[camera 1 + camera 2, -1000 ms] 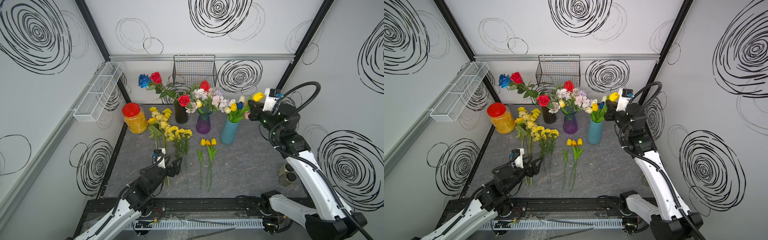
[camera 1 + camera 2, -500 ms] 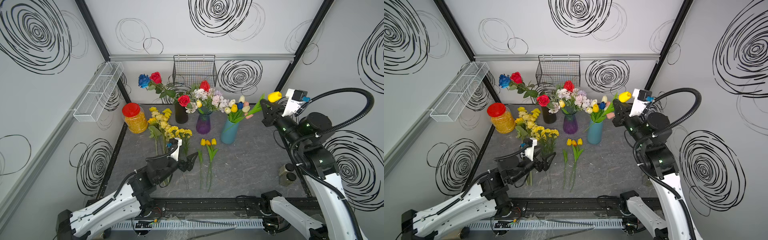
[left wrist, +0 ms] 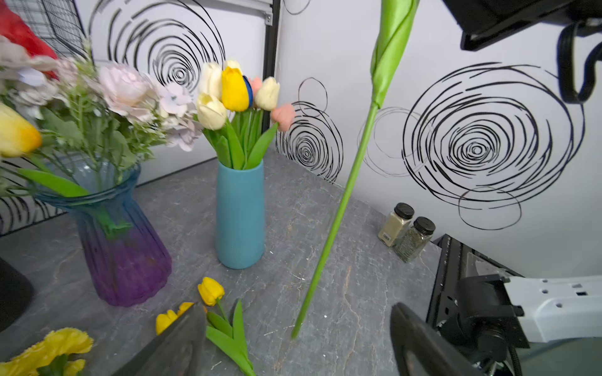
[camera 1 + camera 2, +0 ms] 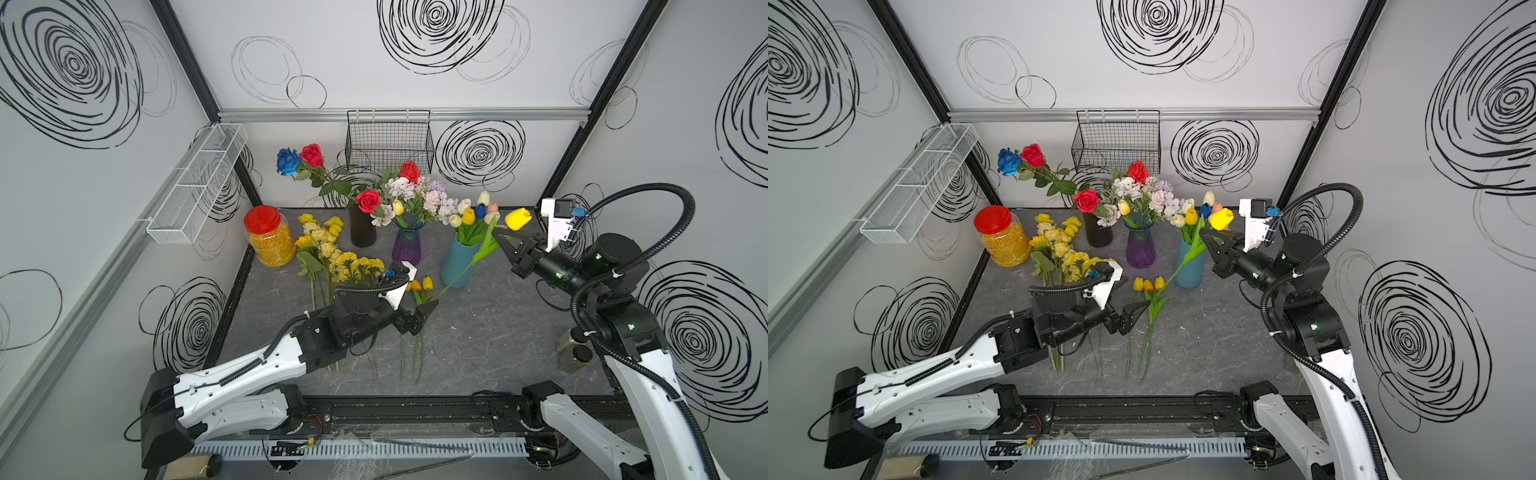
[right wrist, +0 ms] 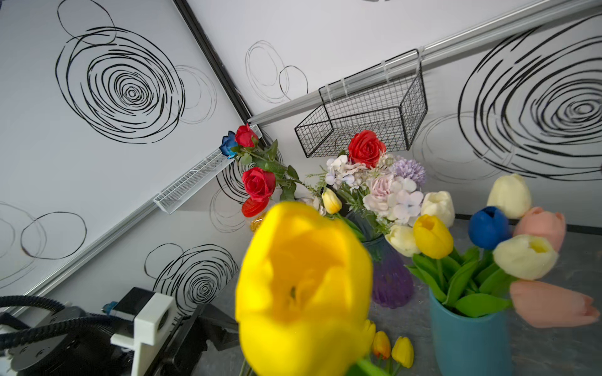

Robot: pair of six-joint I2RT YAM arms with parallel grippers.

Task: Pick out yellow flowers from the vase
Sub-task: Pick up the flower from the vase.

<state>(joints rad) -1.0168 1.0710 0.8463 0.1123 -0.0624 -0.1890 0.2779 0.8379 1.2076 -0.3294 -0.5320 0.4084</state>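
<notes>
My right gripper (image 4: 502, 242) is shut on the stem of a yellow tulip (image 4: 517, 219), just under the bloom, to the right of the teal vase (image 4: 456, 266). The bloom (image 5: 303, 286) fills the right wrist view and hides the fingers. Its long green stem (image 3: 338, 208) slants down toward my left gripper (image 3: 296, 345), which is open; the stem's end hangs in the gap, touching neither finger. Another yellow tulip (image 4: 468, 216) stands in the teal vase, and one (image 4: 398, 206) in the purple vase (image 4: 407, 248). Yellow flowers (image 4: 332, 255) and three tulips (image 4: 419, 284) lie on the table.
A black vase (image 4: 363, 230) with red and blue roses stands at the back. A red-lidded jar (image 4: 270, 239) is at the back left, two spice jars (image 4: 575, 351) by the right wall. A wire basket (image 4: 388, 139) and a white mesh shelf (image 4: 195, 187) hang on the walls.
The right gripper has drawn the yellow tulip out of the teal vase and swung it right. The left arm has reached forward across the table to the stem's lower end.
</notes>
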